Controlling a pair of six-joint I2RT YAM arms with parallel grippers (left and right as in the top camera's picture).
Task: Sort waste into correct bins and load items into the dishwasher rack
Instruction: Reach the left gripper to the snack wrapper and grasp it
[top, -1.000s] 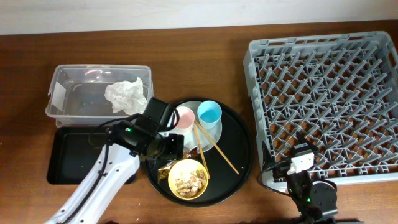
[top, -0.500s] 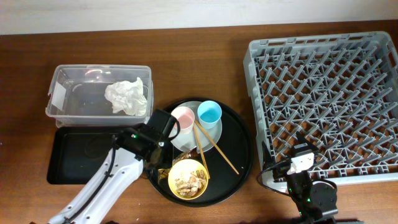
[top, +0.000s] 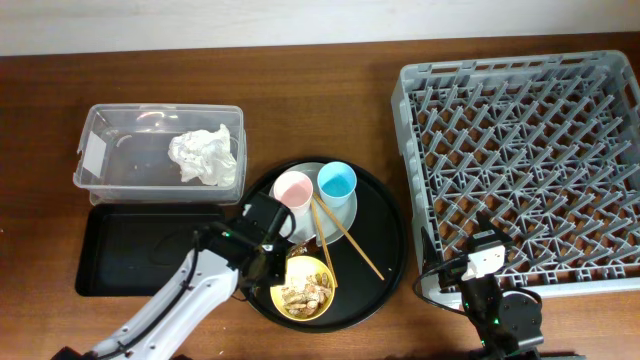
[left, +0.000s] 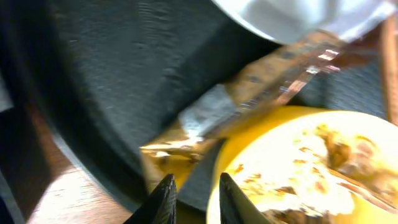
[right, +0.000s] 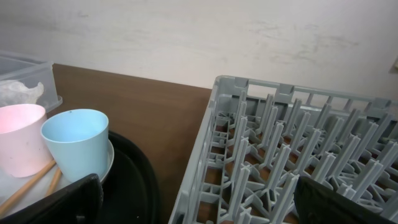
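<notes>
The gold-brown wrapper (left: 261, 81) lies on the round black tray (top: 385, 250), between the pale plate (top: 345, 212) and the yellow bowl (top: 303, 287) of crumbly scraps. My left gripper (top: 268, 262) points down at its near end. In the left wrist view the left gripper (left: 194, 186) has a narrow gap, with dark tray showing between its fingers. The pink cup (top: 294, 189) and blue cup (top: 337, 181) stand on the plate, and the chopsticks (top: 345, 240) lean across it. The white napkin (top: 205, 155) sits in the clear box (top: 100, 170). My right gripper (right: 199, 205) is wide open by the rack (top: 520, 150).
The shallow black rectangular tray (top: 130, 265) lies in front of the clear box, left of the round tray. My left arm crosses its right end. The rack fills the right side of the table, and my right arm sits at its front edge (top: 487, 262).
My left gripper has slid towards the table's front, from beside the pink cup down to the yellow bowl's left rim. Its jaws have narrowed. The right arm has not moved.
</notes>
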